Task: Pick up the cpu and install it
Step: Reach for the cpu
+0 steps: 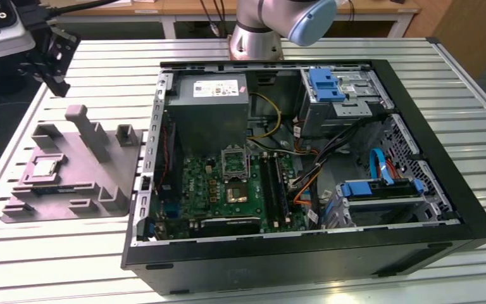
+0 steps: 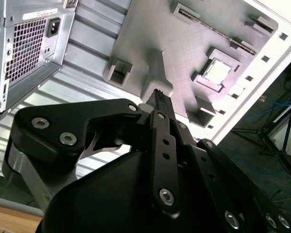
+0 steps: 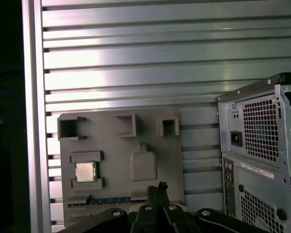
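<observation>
- The end effector (image 3: 157,187) is seen closed, fingertips together, nothing gripped.
- The cpu (image 3: 85,171) is seated in a walled recess of the grey plastic fixture (image 3: 121,145), apart from the fingertips, on the slatted desk (image 3: 136,73) beside the open computer case (image 1: 311,263).
- A good pick is judged to need the grip squared to the chip's edges, clear of the recess walls.
- In the first wrist view, the fixture's near edge is hidden behind the end effector.
</observation>
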Action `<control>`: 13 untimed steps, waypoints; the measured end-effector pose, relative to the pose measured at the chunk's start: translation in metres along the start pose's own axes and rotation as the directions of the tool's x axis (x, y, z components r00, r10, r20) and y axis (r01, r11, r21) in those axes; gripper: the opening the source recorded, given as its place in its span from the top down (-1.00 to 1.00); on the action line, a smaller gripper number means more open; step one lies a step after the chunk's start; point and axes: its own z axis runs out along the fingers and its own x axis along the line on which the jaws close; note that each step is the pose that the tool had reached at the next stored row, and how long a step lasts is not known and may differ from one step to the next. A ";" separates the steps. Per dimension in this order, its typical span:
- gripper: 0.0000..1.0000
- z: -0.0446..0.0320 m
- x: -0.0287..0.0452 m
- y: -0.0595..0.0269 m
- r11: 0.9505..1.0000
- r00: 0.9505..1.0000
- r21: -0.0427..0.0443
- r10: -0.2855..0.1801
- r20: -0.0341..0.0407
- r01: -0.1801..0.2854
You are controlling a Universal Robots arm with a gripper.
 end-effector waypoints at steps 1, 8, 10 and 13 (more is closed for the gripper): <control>0.79 0.0000 0.0013 -0.0001 1.000 1.000 0.000 0.000 0.000 0.000; 0.79 0.0001 0.0179 -0.0014 1.000 1.000 0.000 0.000 0.000 0.000; 0.79 0.0000 0.0251 -0.0019 1.000 1.000 0.000 0.000 0.000 0.000; 0.79 0.0001 0.0349 -0.0027 1.000 1.000 0.000 0.000 0.000 0.000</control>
